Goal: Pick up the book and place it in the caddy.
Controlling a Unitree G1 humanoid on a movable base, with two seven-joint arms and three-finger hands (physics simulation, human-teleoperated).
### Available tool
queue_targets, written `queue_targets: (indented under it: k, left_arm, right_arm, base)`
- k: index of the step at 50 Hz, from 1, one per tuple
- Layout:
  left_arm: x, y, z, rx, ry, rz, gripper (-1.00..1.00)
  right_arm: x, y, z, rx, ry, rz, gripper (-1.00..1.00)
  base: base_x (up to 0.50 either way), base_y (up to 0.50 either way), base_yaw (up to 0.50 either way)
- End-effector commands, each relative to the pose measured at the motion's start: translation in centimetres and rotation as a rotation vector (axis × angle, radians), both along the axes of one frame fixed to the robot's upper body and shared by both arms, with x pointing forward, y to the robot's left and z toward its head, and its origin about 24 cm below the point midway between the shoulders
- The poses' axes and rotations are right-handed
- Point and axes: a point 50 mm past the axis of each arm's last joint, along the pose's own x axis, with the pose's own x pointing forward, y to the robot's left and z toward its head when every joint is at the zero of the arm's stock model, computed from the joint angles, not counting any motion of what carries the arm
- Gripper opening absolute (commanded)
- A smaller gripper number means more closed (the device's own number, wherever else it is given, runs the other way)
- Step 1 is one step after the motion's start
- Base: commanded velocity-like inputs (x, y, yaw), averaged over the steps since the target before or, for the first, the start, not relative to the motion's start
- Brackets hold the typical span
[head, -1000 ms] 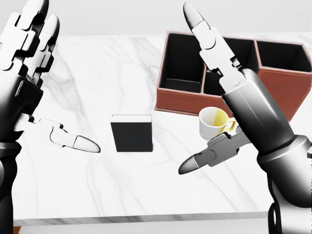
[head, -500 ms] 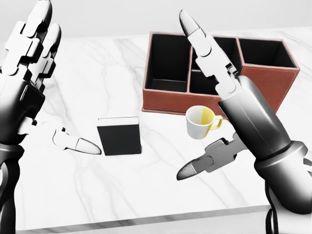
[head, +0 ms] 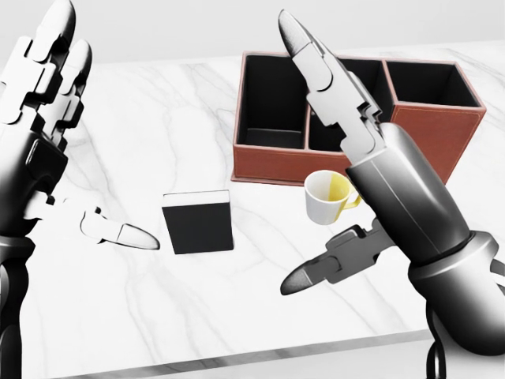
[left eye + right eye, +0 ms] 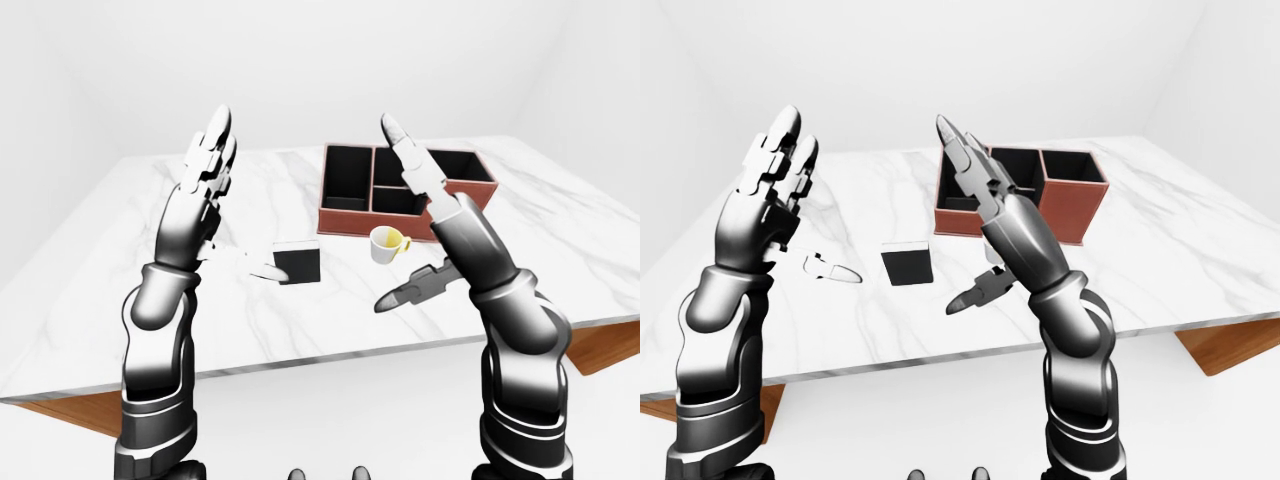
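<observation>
A small black book stands upright on the white marble table, left of centre in the head view. The brown caddy with several dark compartments stands at the upper right. My left hand is raised at the left, fingers spread open, its thumb pointing at the book's left edge without touching. My right hand is raised at the right, open and empty, in front of the caddy.
A white mug with a yellow inside stands between the book and the caddy, close to my right thumb. The table's near edge runs along the bottom of the head view. White walls surround the table in the left-eye view.
The camera has barely moved, so the book, mug and caddy sit in nearly the same place in the picture as one second ago. Both hands stay raised and open.
</observation>
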Motion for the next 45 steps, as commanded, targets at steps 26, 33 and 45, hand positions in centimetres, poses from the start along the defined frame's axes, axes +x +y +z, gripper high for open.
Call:
queue_targets:
  k: [26, 33, 45]
  left_arm:
    - [-0.18, 0.29, 0.28, -0.018, -0.014, 0.007, 1.0]
    - [-0.22, 0.38, 0.15, -0.021, -0.01, 0.01, 1.0]
    - [-0.5, 0.4, 0.34, -0.023, -0.022, 0.008, 1.0]
  right_arm:
    - [0.15, 0.26, -0.12, -0.012, -0.002, -0.022, 1.0]
    - [0.2, 0.28, -0.43, -0.008, 0.012, -0.023, 1.0]
    - [0.33, 0.15, -0.68, 0.009, 0.024, -0.027, 1.0]
  base:
    - [0.0, 0.0, 0.0]
    - [0.0, 0.0, 0.0]
    - [0.2, -0.02, 0.0]
